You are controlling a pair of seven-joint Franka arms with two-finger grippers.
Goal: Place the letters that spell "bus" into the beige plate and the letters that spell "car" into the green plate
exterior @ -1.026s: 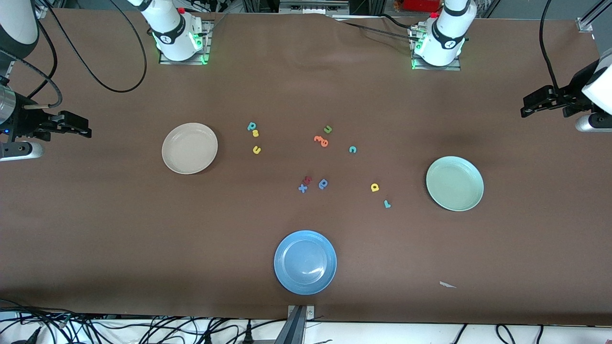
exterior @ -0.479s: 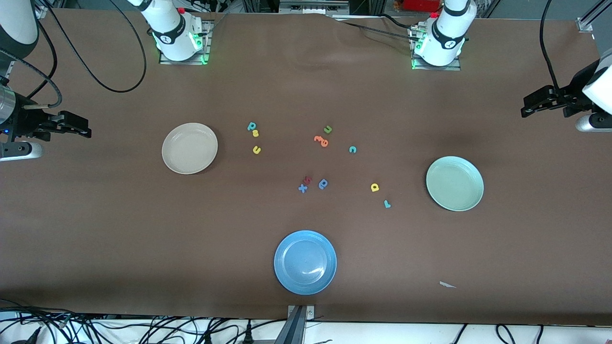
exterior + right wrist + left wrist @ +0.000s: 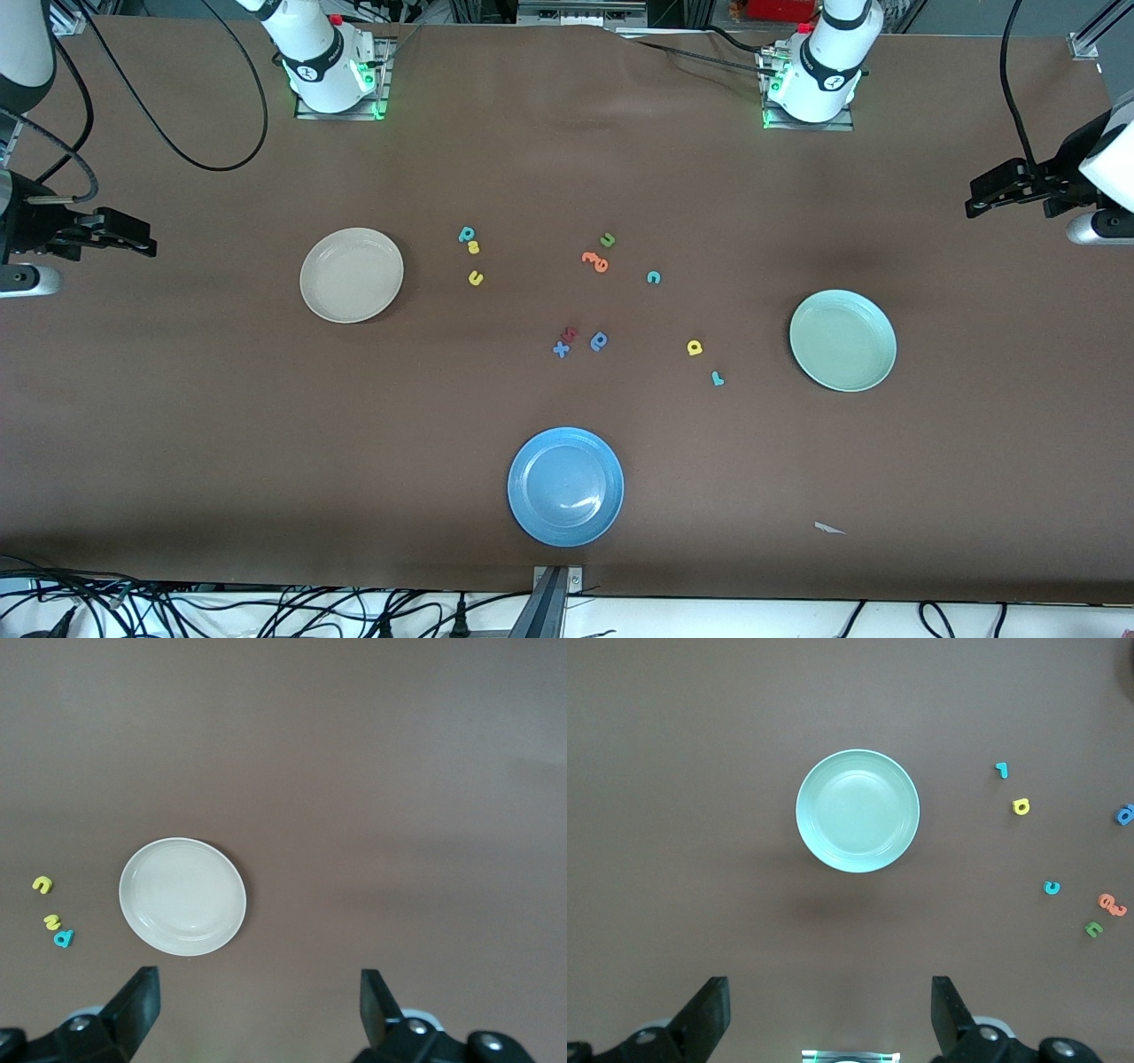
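Note:
The beige plate [image 3: 352,275] [image 3: 182,896] lies empty toward the right arm's end. Beside it lie the teal b [image 3: 465,234] [image 3: 64,938], yellow s [image 3: 473,247] [image 3: 52,921] and yellow u [image 3: 476,278] [image 3: 42,885]. The green plate [image 3: 842,340] [image 3: 858,811] lies empty toward the left arm's end. On the table near it are the teal c [image 3: 654,277] [image 3: 1052,888], yellow a [image 3: 695,347] [image 3: 1021,806] and teal r [image 3: 718,378] [image 3: 1001,770]. My right gripper [image 3: 151,243] [image 3: 257,1005] and left gripper [image 3: 973,202] [image 3: 828,1010] hang open and empty over bare table at their own ends.
A blue plate [image 3: 565,486] sits near the front edge. A green u [image 3: 607,239], an orange letter [image 3: 595,261], a red letter [image 3: 570,333], a blue x [image 3: 560,349] and a blue rounded letter [image 3: 599,340] lie mid-table. A paper scrap [image 3: 829,528] lies near the front.
My right gripper has drifted slightly outward toward its own end of the table. The left arm and all letters have stayed put.

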